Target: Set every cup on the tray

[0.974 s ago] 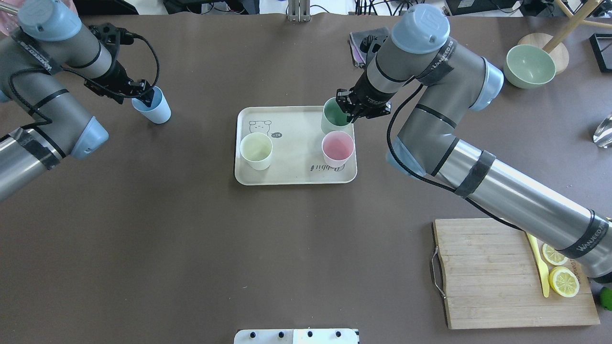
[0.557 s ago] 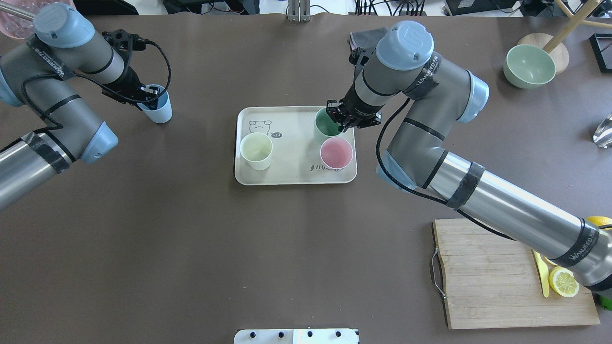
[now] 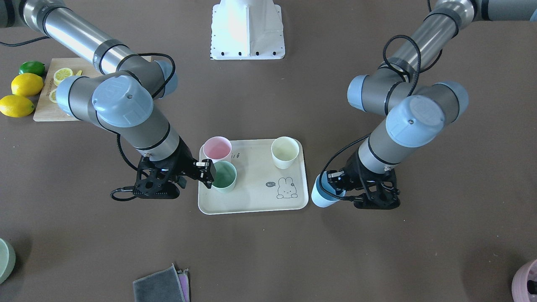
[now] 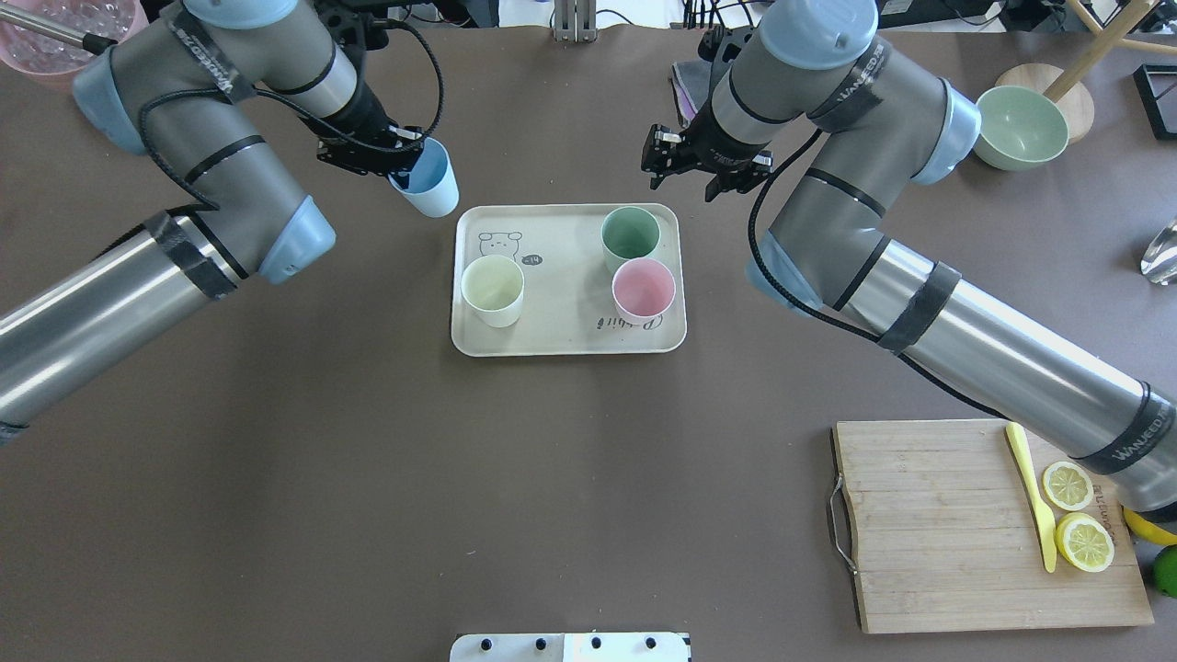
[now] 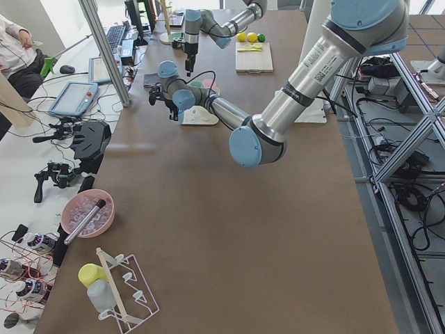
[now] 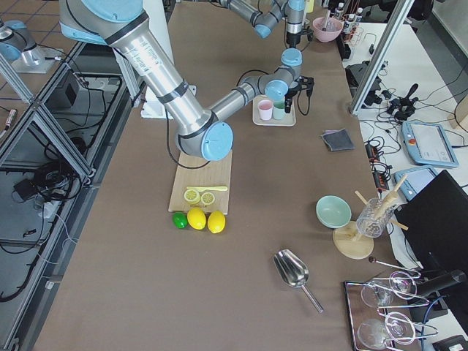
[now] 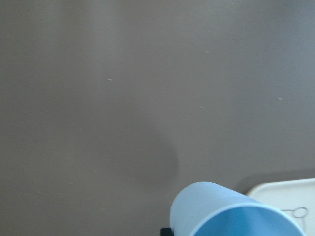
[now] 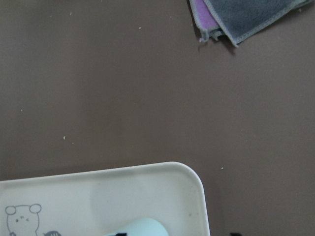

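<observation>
Overhead exterior: brown table [image 4: 368, 460]; left pincer [image 4: 403, 164] grasping blue cup [image 4: 434, 191]; right pincer [image 4: 682, 173] released.

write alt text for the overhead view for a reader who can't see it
A cream-white cup, a green cup and a pink cup stand on a cream tray mid-table, while the left gripper holds a light blue cup tilted just off the tray's far left corner. The right gripper hangs open and empty beyond the far right corner.
</observation>
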Controlling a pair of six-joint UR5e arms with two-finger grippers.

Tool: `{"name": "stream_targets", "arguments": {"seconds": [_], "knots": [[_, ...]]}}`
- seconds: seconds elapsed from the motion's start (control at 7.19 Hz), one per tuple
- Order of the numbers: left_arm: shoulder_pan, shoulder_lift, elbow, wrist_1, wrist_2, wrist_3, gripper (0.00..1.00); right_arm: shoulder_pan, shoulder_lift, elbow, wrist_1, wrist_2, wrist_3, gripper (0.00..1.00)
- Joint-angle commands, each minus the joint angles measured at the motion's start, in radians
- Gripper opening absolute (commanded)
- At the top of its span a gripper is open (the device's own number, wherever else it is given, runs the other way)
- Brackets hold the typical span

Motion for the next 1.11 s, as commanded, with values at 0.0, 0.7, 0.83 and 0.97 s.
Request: {"name": "stream_targets", "arguments": {"seconds": [0.0,0.7,0.83,0.97], "knots": [[0.087,-0.045,0.009,-0.005,0.084,-0.081,0.00,0.071,-0.020,-0.009,-0.001,0.056,-0.081,1.00],[-0.084,0.090,-0.090,0.006,-0.062,0.084,0.97,0.202,-0.110,0.005,-0.002,0.168,-0.263,1.00],[-0.180,0.207,-0.198,0.054,-0.101,0.222,0.97,0.270,-0.165,0.007,-0.001,0.223,-0.361,1.00],[-0.233,0.308,-0.303,0.116,-0.092,0.365,0.97,0.350,-0.232,0.007,-0.002,0.266,-0.494,1.00]]}}
